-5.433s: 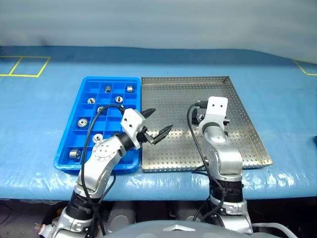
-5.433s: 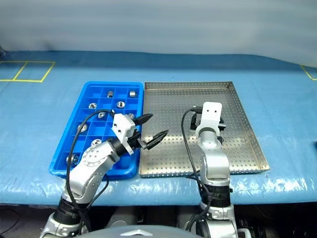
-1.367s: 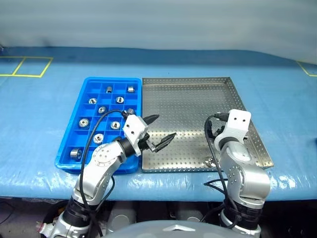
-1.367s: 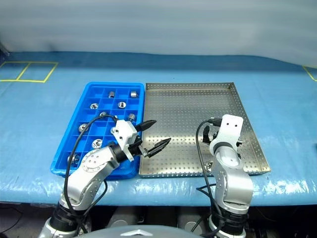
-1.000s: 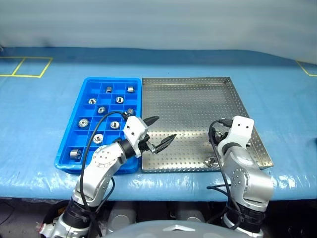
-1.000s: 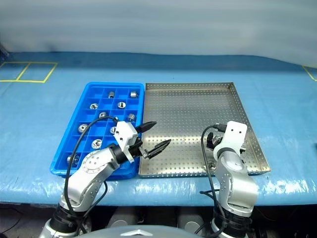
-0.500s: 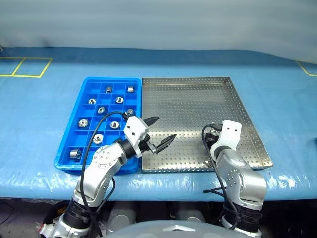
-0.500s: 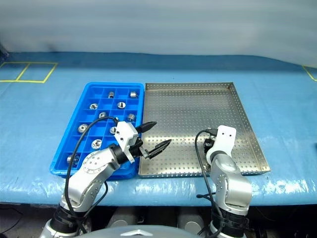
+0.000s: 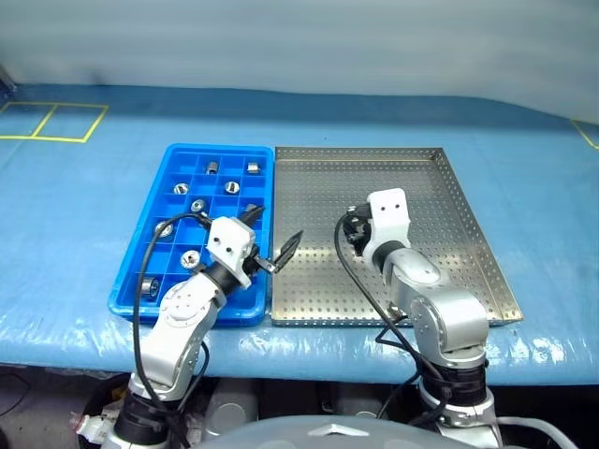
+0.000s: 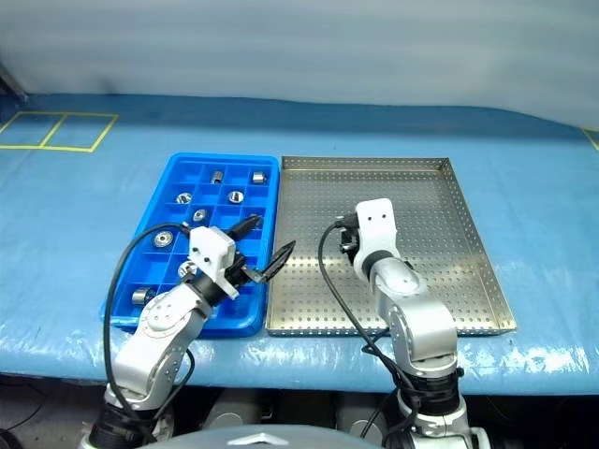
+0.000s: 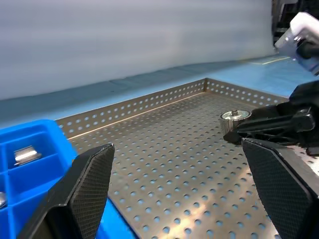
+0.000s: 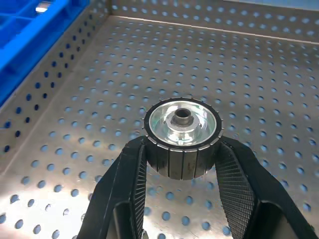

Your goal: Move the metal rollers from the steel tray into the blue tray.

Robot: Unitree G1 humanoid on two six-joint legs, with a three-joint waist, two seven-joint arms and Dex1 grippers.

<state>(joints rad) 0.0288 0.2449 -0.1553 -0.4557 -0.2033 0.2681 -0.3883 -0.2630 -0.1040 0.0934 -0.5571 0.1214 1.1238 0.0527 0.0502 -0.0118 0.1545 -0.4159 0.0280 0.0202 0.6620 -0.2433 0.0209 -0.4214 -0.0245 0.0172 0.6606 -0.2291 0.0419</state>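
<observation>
Ribbed silver roller (image 12: 182, 138) sits pinched between textured black fingers (image 12: 238, 191) over perforated steel tray (image 12: 299, 89).

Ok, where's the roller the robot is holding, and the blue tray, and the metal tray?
roller (image 12: 182, 119): right wrist view, its shiny top face.
blue tray (image 9: 124, 285): left eye view, its left rim.
metal tray (image 9: 440, 201): left eye view, bare dotted floor.

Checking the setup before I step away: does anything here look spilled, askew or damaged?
Nothing stands out. The blue tray and steel tray sit squarely side by side, rollers lie inside the blue tray's compartments, and the right gripper holds one metal roller squarely above the steel tray's floor.
</observation>
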